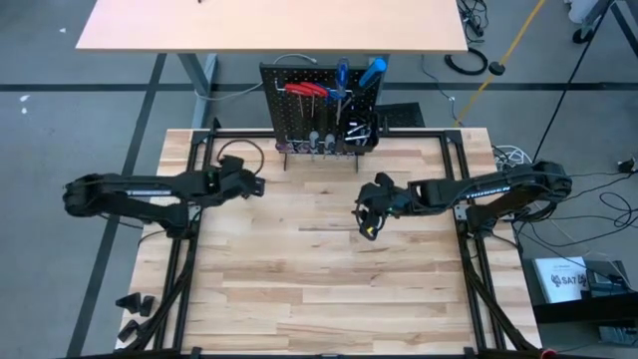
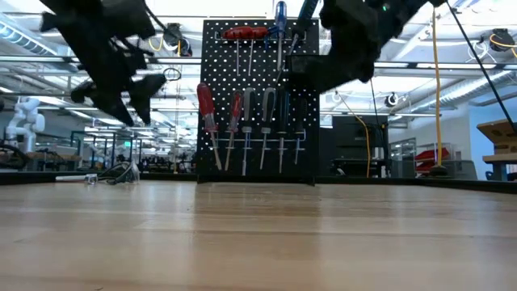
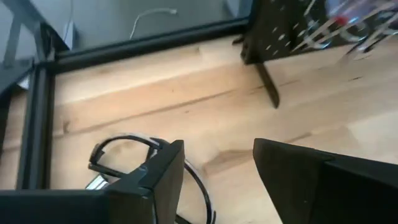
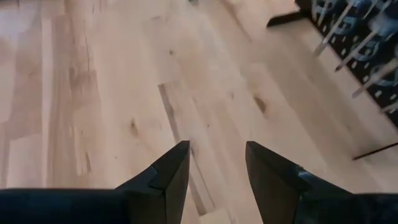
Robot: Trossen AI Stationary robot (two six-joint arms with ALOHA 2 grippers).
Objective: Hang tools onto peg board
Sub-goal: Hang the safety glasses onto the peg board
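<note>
**Both arms up, claws apart and empty**

Left arm comes in from the left side and stretches out nearly level toward the middle, wrist dipped a little so the left gripper [image 3: 214,168] points down and forward. Its two dark fingers [image 3: 165,171] are spread with a clear gap and nothing sits between them.

Right arm mirrors it from the other side, elbow bent, forearm reaching inward, with the right gripper [image 4: 214,168] angled down. Its fingers [image 4: 171,168] are parted too, a bit narrower, nothing pinched in there either.

From table height both claws hang clearly off the surface, touching nothing.
</note>
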